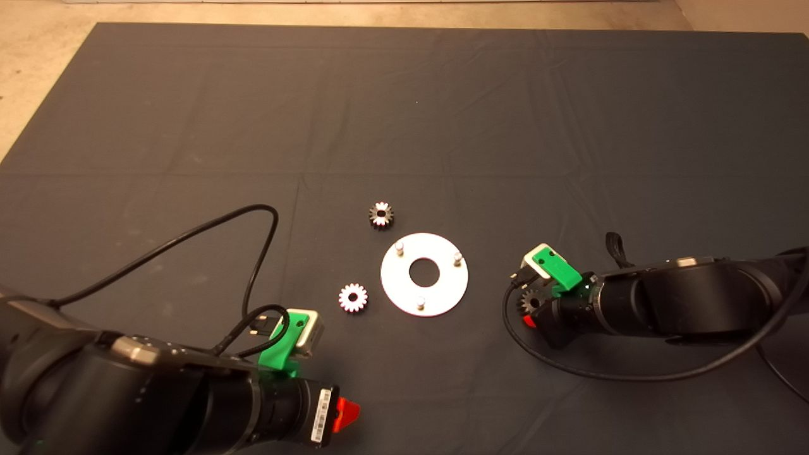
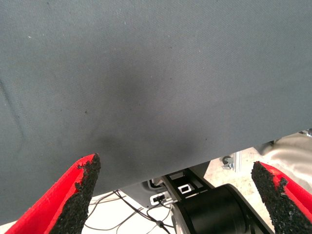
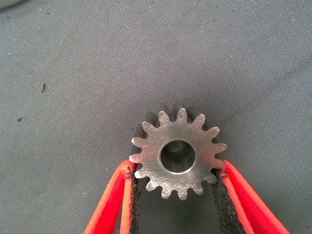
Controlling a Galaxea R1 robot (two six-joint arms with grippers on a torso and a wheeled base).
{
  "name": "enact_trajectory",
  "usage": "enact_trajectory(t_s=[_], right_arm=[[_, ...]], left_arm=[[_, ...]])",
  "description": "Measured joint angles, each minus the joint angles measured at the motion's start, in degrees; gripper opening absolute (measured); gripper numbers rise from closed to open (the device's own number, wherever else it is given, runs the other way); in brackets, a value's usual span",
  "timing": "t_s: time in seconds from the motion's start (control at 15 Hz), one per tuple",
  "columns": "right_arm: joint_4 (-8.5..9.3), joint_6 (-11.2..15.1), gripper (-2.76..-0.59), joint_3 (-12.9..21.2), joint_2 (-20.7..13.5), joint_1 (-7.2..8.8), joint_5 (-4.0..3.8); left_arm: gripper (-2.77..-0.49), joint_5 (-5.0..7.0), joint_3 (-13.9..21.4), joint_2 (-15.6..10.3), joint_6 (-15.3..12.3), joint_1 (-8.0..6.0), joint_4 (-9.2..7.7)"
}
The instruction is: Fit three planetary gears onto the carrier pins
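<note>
A flat round silver-white metal disc (image 1: 424, 274) with a central hole lies on the dark grey fabric mat (image 1: 404, 114), its three short silvery carrier pins (image 1: 399, 248) (image 1: 457, 258) (image 1: 420, 304) standing bare in a triangle. Two of the small toothed silvery-dark planetary gears rest flat on the mat beside the disc's left side: one (image 1: 381, 215) just beyond the disc's far-left rim, near the closest pin, the other (image 1: 353, 297) just off its near-left rim. Neither touches the disc.

The right gripper (image 3: 178, 181), reaching in from the right on its black arm, sits low to the right of the disc, apart from it. Its red fingers (image 3: 122, 200) with black pads are closed on the toothed rim of the third planetary gear (image 3: 178, 155), one pad at each side, the round bore facing the wrist camera and the mat behind it. From above, this gear (image 1: 528, 303) shows partly beneath the green gripper body.

The left gripper (image 2: 175, 180) waits at the lower left edge of the mat, its red fingers (image 2: 73, 195) spread wide apart with nothing between them, over the mat's near edge with cables and floor showing beyond
</note>
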Motion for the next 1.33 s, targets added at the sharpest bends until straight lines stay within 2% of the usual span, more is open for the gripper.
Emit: enact_trajectory(t_s=[0.27,0.4,0.53,0.67,0.73,0.8,0.87,0.93,1.0,1.07,1.13,1.33], right_arm=[[-0.61,0.07,-2.52,0.58,-0.51,-0.41,0.11],[-0.84,0.33,-2.53,1.62,-1.15,-0.86,0.02],[-0.76,1.35,-2.54,3.85,-3.23,-1.29,-0.44],[-0.67,2.79,-2.54,6.85,-7.37,-0.76,-0.29],[-0.5,3.15,-2.55,7.97,-9.53,0.46,-0.66],[-0.34,3.55,-2.54,8.69,-10.93,2.69,-1.03],[0.31,3.77,-2.55,9.24,-11.8,6.11,-1.16],[1.96,3.97,-2.55,9.84,-12.27,10.18,-1.13],[2.05,3.97,-2.55,9.85,-12.29,10.34,-1.13],[5.05,4.38,-2.54,10.69,-12.53,14.71,-0.99],[7.68,4.63,-2.55,11.5,-12.48,16.57,-0.66],[12.31,5.03,-2.55,12.08,-10.56,17.09,-1.16]], left_arm=[[-1.04,0.04,0.0,0.2,0.36,0.0,0.66],[-1.04,0.02,0.0,1.35,1.13,-0.02,1.04],[-1.04,0.0,0.0,2.61,1.64,-0.03,1.45],[-1.04,-0.02,0.02,4.02,1.96,-0.01,1.82],[-1.04,0.04,0.01,4.52,2.01,-0.03,2.06],[-1.04,0.02,0.0,5.39,2.05,-0.03,2.3],[-1.04,0.0,0.0,6.51,2.23,-0.05,2.5],[-1.04,-0.07,0.0,7.54,2.27,-0.08,2.64],[-1.04,0.0,0.01,8.0,2.38,-0.27,2.73],[-1.04,0.06,0.0,8.41,2.4,-0.55,2.73],[-1.04,0.08,0.0,9.12,2.4,-0.58,2.8],[-1.04,-0.03,0.0,10.53,2.43,-0.99,3.0]])
